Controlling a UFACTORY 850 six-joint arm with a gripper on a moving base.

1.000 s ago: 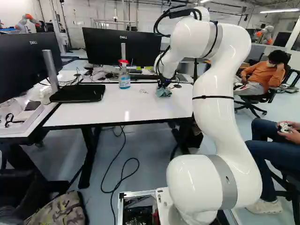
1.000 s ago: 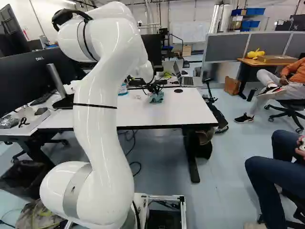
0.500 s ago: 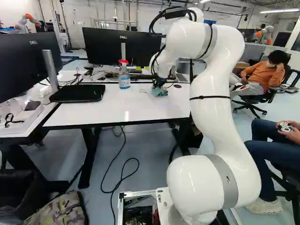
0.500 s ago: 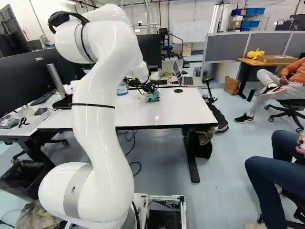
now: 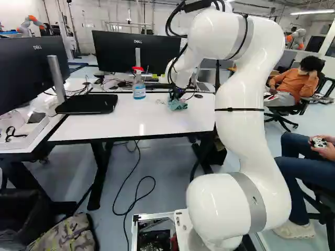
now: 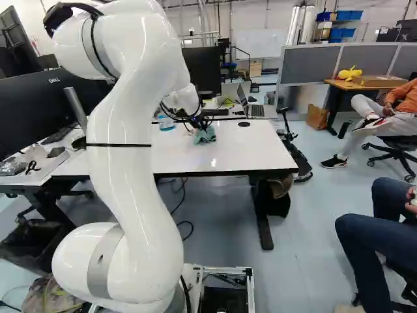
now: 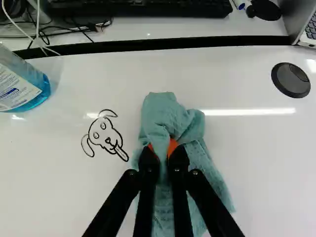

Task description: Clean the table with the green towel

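At the far part of the white table (image 5: 125, 117), my gripper (image 5: 176, 96) points down at the crumpled blue-green towel (image 5: 178, 105). In the wrist view the gripper (image 7: 164, 152) is shut on a fold of the towel (image 7: 165, 116), an orange pad on each side of the cloth. The towel lies on the table, spreading ahead of and under the fingers. Beside it, a black line drawing of a dog's head (image 7: 105, 133) shows on the white surface, apart from the cloth.
A spray bottle (image 5: 138, 88) with blue liquid and a red top stands beyond the drawing. Monitors (image 5: 118, 52) and a laptop (image 6: 257, 109) stand around the table. A round black cap (image 7: 291, 80) sits in the tabletop. A seated person is at the right.
The arm has shifted slightly leftward in both base views, and the gripped towel has moved with it, closer to the dog drawing. The base has not moved.
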